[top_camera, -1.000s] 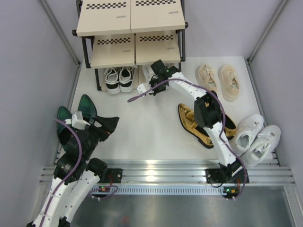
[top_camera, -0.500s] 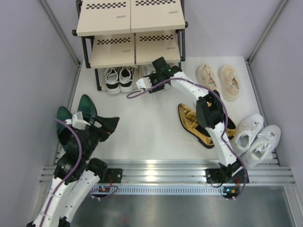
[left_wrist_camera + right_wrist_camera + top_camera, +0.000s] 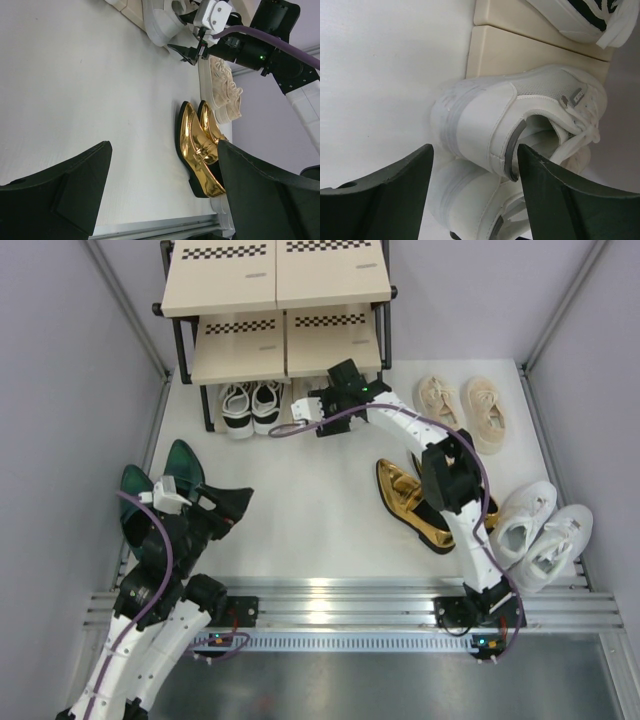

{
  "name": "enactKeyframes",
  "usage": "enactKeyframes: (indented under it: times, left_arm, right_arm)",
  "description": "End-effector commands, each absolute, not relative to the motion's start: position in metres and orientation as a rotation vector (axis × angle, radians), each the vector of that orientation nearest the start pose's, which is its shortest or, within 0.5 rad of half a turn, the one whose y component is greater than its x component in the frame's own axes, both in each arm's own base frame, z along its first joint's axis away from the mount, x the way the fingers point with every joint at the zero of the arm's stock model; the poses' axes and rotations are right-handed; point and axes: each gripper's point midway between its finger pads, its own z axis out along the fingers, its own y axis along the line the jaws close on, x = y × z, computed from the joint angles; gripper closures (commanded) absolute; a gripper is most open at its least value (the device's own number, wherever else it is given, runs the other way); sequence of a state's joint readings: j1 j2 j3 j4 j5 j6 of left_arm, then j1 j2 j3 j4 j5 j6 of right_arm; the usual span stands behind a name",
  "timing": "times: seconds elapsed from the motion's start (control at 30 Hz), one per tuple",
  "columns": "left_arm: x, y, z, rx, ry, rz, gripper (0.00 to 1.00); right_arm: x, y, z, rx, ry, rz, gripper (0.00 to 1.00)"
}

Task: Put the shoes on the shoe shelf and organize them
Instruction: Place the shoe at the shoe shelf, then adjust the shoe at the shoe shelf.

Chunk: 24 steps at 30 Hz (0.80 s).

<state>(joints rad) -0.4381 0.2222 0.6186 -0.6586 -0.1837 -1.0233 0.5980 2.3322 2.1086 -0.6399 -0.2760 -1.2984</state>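
Note:
The shoe shelf [image 3: 275, 280] stands at the back, black-and-white sneakers [image 3: 252, 405] on its bottom tier. Beside them lie the white lace-ups [image 3: 485, 122], heels toward me at the bottom board's [image 3: 535, 52] front edge. My right gripper [image 3: 474, 150] is open, its fingers standing either side of the upper shoe's heel; from above it [image 3: 318, 412] sits just in front of the shelf. The left gripper [image 3: 162, 145] is open and empty at the near left [image 3: 215, 505], above the dark green loafers [image 3: 150, 490]. Gold loafers [image 3: 425, 502], beige sneakers [image 3: 465, 410] and chunky white sneakers [image 3: 540, 530] lie on the floor at the right.
Grey walls close in both sides. A metal rail [image 3: 340, 600] runs along the near edge by the arm bases. The right arm [image 3: 260, 50] stretches across the left wrist view, above the gold loafers [image 3: 197, 145] and beige sneakers [image 3: 222, 90].
The right gripper has gone from nearly shut on the white lace-up's heel to open, letting it go, and its wrist has shifted slightly right. The left arm has not moved.

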Motion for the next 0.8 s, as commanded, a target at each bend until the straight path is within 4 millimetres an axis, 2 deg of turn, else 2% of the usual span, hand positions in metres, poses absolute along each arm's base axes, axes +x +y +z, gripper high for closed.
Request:
enactKeyframes:
  times: [0.0,0.03,0.1,0.13,0.2,0.23,0.3,0.33,0.4,0.53,0.6,0.63,0.67,0.73,0.77]
  left_arm:
    - [0.183,-0.090,0.242,-0.675,1.764,-0.874,0.08]
    - [0.182,-0.090,0.243,-0.675,1.762,-0.878,0.08]
    - [0.182,-0.090,0.244,-0.674,1.760,-0.877,0.08]
    - [0.182,-0.090,0.245,-0.671,1.759,-0.875,0.08]
    - [0.183,-0.088,0.247,-0.673,1.751,-0.868,0.08]
    - [0.183,-0.088,0.247,-0.673,1.752,-0.865,0.08]
    - [0.183,-0.087,0.250,-0.664,1.746,-0.857,0.08]
    - [0.184,-0.086,0.250,-0.664,1.749,-0.848,0.08]
    - [0.185,-0.086,0.251,-0.657,1.754,-0.835,0.08]
    - [0.191,-0.092,0.244,-0.650,1.810,-0.814,0.08]
    - [0.194,-0.095,0.244,-0.635,1.821,-0.817,0.08]
    - [0.196,-0.096,0.244,-0.633,1.826,-0.814,0.08]
    - [0.197,-0.098,0.245,-0.627,1.828,-0.819,0.08]
    - [0.200,-0.099,0.247,-0.624,1.818,-0.824,0.08]
    - [0.201,-0.100,0.247,-0.622,1.819,-0.825,0.08]
  right_arm:
    - [0.497,0.357,0.174,-1.878,1.238,0.031,0.31]
    - [0.497,0.357,0.186,-1.847,1.228,0.032,0.20]
    - [0.489,0.361,0.197,-1.799,1.252,0.101,0.10]
    - [0.485,0.361,0.210,-1.771,1.248,0.122,0.01]
    - [0.474,0.364,0.222,-1.716,1.268,0.193,0.01]
    - [0.468,0.362,0.242,-1.682,1.252,0.201,0.01]
    - [0.458,0.359,0.250,-1.626,1.300,0.255,0.01]
    - [0.450,0.356,0.264,-1.559,1.347,0.297,0.01]
    - [0.438,0.351,0.276,-1.503,1.405,0.378,0.00]
    - [0.420,0.330,0.299,-1.244,1.607,0.612,0.01]
    - [0.421,0.309,0.284,-1.096,1.756,0.715,0.01]
    - [0.420,0.302,0.287,-1.030,1.781,0.740,0.01]
    - [0.424,0.285,0.264,-0.995,1.850,0.722,0.01]
    - [0.429,0.266,0.238,-0.964,1.896,0.646,0.01]
    - [0.432,0.258,0.231,-0.971,1.897,0.617,0.02]
